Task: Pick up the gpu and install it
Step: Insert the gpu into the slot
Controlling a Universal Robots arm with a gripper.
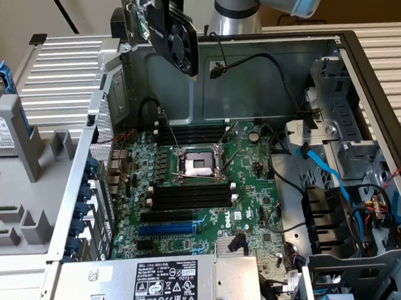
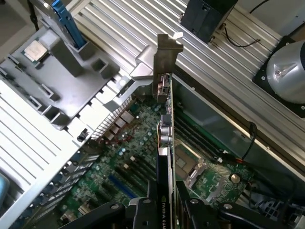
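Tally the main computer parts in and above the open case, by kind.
Small flat gpu, green board with black shroud, held in the gripper: 1
Large green motherboard: 1
Silver square CPU socket: 1
Grey metal power supply with a black label: 1
Total: 4

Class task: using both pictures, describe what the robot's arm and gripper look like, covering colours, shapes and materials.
The arm is a round silver-grey metal tube, with a pale blue cap on the joint at the top of the exterior view. The gripper is black, with angular fingers fastened by small round screws. No markings show on either.
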